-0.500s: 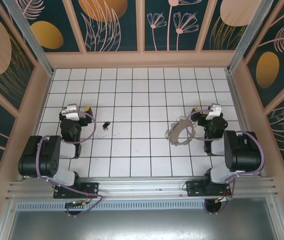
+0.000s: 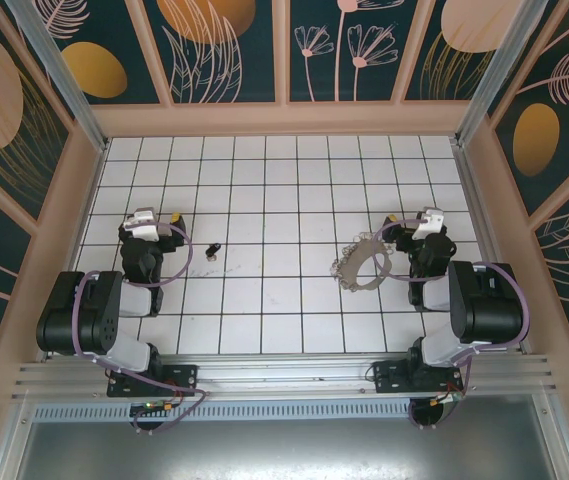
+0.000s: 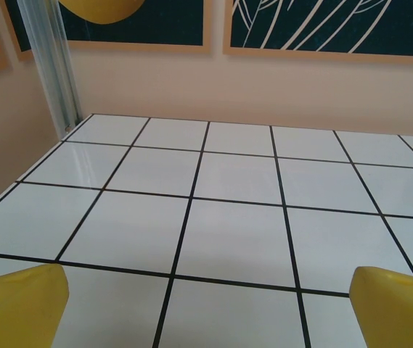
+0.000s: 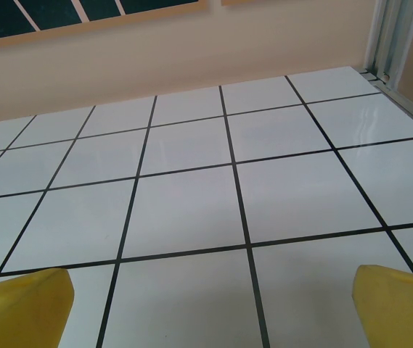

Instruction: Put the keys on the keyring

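**On the tiled worktop, nothing stirs: keys and keyring lie well apart**

Across the white worktop [image 2: 284, 200], nothing differs between the overhead picture from a moment ago and the one from now. Both arms sit folded low in the same poses, and the two task pieces lie on the same tiles. For the task this reads as a pause at the very start, since no key has been picked up and nothing is threaded.

The left pincer [image 2: 152, 220] is at the left of the overhead frame. In its wrist view [image 3: 207, 308] the yellow fingertips [image 3: 19, 304] are spread to the bottom corners with bare tile between them, so it is wide open and holds nothing. The right pincer [image 2: 416, 222], at the right of the frame, is the same: its wrist view [image 4: 210, 308] shows the jaws splayed wide and empty.

The keys [image 2: 213, 248] lie left of centre, near the left pincer but apart from it. They are a tiny blackish piece, far smaller than one tile, and too small here to make out their shape.

The keyring [image 2: 347, 275] lies right of centre, just beside the right arm. It is a thin, silvery-grey loop with a bumpy, chain-like edge, wider than one tile. It may be slightly tilted off the tiles, though from above I cannot be sure.
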Action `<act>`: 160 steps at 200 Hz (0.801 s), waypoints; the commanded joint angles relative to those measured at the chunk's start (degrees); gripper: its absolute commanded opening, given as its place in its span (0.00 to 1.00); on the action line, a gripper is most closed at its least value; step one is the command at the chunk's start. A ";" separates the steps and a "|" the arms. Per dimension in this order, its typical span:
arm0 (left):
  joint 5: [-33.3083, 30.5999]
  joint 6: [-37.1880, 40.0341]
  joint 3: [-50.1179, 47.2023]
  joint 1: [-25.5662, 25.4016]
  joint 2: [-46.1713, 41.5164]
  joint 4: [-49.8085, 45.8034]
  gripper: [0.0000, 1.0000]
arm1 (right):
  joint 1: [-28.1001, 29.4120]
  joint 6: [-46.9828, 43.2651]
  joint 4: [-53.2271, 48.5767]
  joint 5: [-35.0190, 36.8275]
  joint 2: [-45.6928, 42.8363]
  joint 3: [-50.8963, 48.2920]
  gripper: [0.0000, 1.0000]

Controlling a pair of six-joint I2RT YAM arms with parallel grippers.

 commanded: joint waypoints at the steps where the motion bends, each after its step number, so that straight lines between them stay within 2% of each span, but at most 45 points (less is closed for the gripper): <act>1: 0.08 -0.68 1.31 0.36 0.14 -0.16 0.99 | -0.03 -0.75 2.70 -0.30 0.26 0.48 0.99; 60: -0.65 -0.73 0.40 0.36 -0.51 1.08 0.99 | -0.12 -0.60 2.99 -0.34 0.21 0.28 0.99; 74: -2.29 -1.37 0.85 0.36 -3.66 -2.24 0.99 | -0.09 0.20 1.58 1.88 -1.65 0.26 0.99; 108: -4.95 -2.54 4.81 0.35 -11.85 -15.35 0.99 | -0.09 5.31 -19.34 7.94 -11.72 6.74 0.99; 135: -3.43 -5.77 8.22 0.36 -16.12 -23.72 0.99 | -0.89 20.44 -38.83 16.24 -14.54 14.50 0.99; 160: -0.94 -12.44 13.52 0.36 -19.24 -35.01 0.99 | -3.65 23.94 -48.18 5.57 -15.18 18.16 0.98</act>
